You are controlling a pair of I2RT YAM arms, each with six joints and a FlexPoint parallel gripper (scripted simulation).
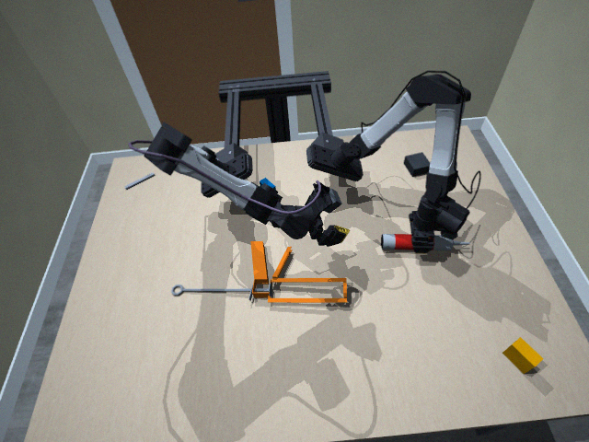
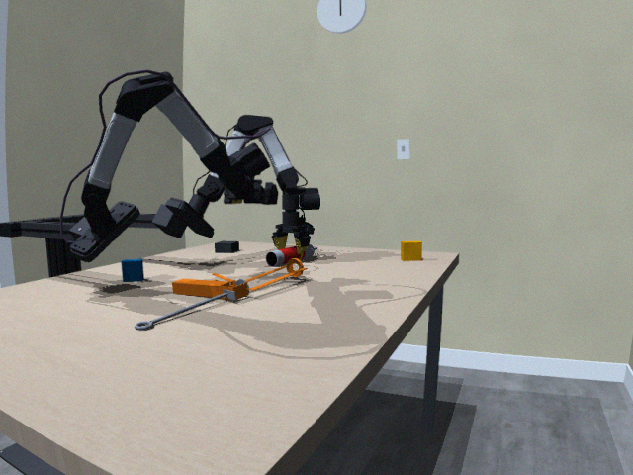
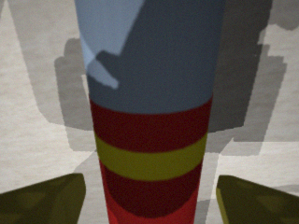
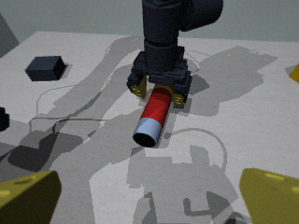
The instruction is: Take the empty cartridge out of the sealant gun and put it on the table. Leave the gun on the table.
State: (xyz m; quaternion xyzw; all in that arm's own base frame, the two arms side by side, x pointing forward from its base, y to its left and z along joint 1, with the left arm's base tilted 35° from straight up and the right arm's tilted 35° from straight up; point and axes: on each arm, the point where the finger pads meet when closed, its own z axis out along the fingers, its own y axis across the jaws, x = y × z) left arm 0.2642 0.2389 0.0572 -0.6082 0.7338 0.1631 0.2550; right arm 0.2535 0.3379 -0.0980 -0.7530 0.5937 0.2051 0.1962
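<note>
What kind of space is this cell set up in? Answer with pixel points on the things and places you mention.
Likely a plain room used as a robot test or work area, judging by the wood-topped table (image 1: 119, 343) (image 2: 229, 383) with two arms on a dark metal frame (image 1: 274, 87), the brown door (image 1: 204, 57), and the wall clock (image 2: 341, 9).
</note>
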